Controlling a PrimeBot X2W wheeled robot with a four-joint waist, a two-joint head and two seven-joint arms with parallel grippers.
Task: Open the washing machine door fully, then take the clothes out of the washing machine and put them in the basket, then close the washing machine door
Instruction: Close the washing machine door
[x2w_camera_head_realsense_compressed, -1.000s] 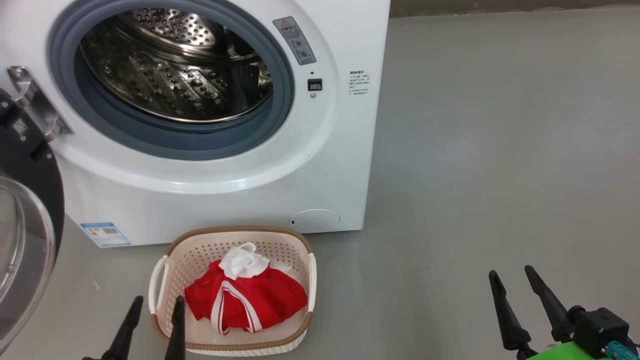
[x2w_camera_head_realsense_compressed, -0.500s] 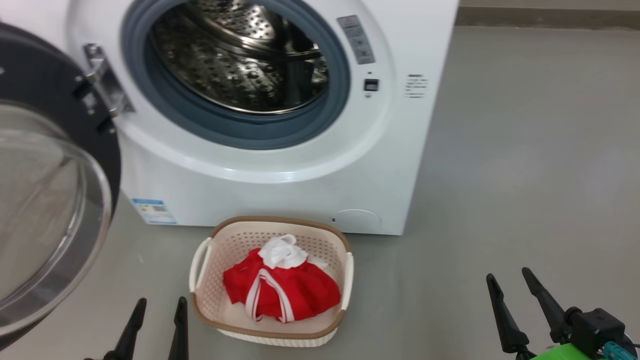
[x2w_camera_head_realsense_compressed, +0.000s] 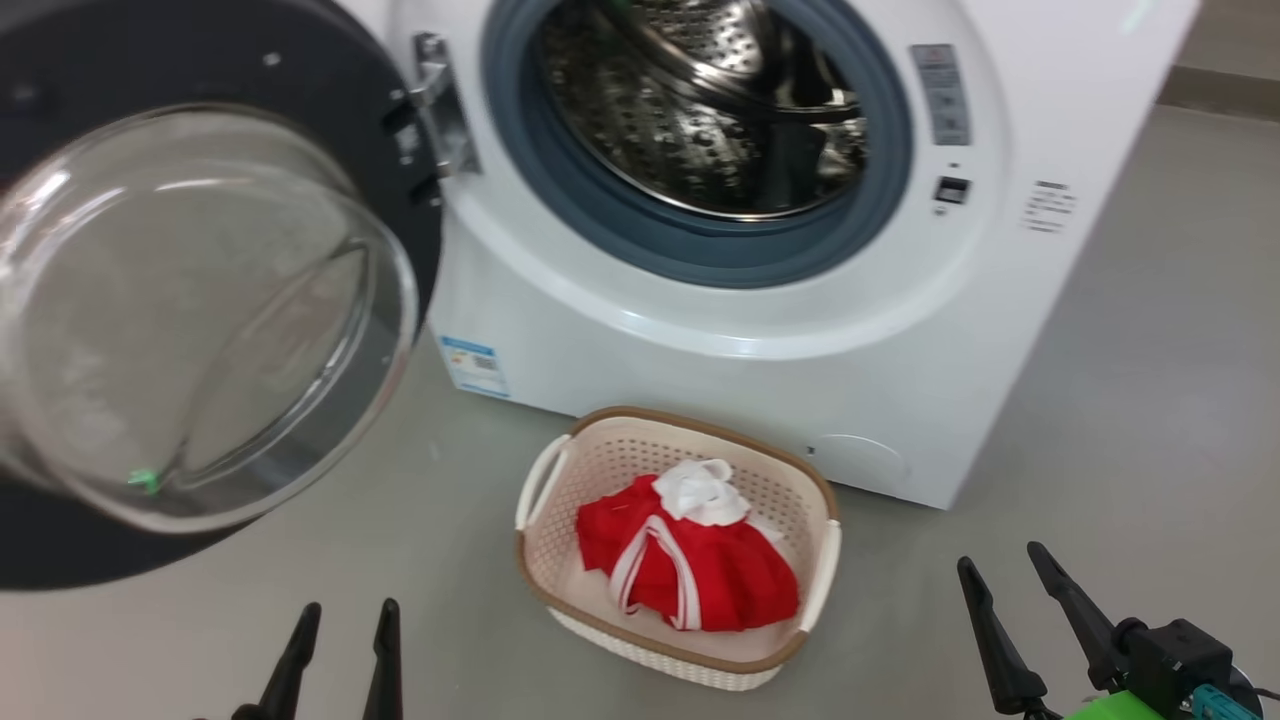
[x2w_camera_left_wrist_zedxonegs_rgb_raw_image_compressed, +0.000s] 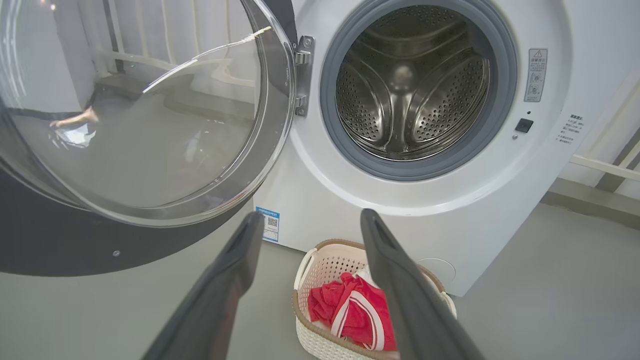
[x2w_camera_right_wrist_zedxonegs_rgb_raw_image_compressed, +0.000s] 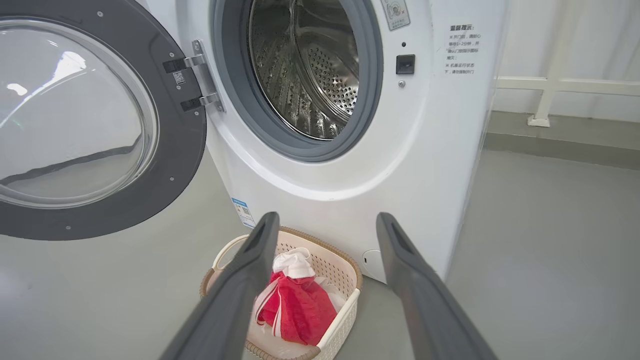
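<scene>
- The washing machine door (x2w_camera_head_realsense_compressed: 200, 300) stands swung open, above the left hand (x2w_camera_head_realsense_compressed: 350, 608), which gapes wide and empty.
- The basket (x2w_camera_head_realsense_compressed: 700, 425), the clothes (x2w_camera_head_realsense_compressed: 700, 575) inside, sits on the floor between the hands.
- The right hand (x2w_camera_head_realsense_compressed: 1000, 557) is spread wide, holding nothing.

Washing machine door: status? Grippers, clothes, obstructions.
Left gripper, right gripper open, empty. Washing machine door wide open, drum bare. Clothes in basket. Door's swing looks clear.

Smooth grey floor (x2w_camera_head_realsense_compressed: 1150, 400), pale wall (x2w_camera_right_wrist_zedxonegs_rgb_raw_image_compressed: 575, 40), white railing (x2w_camera_right_wrist_zedxonegs_rgb_raw_image_compressed: 590, 86), perhaps a darker skirting strip (x2w_camera_right_wrist_zedxonegs_rgb_raw_image_compressed: 560, 151) below
</scene>
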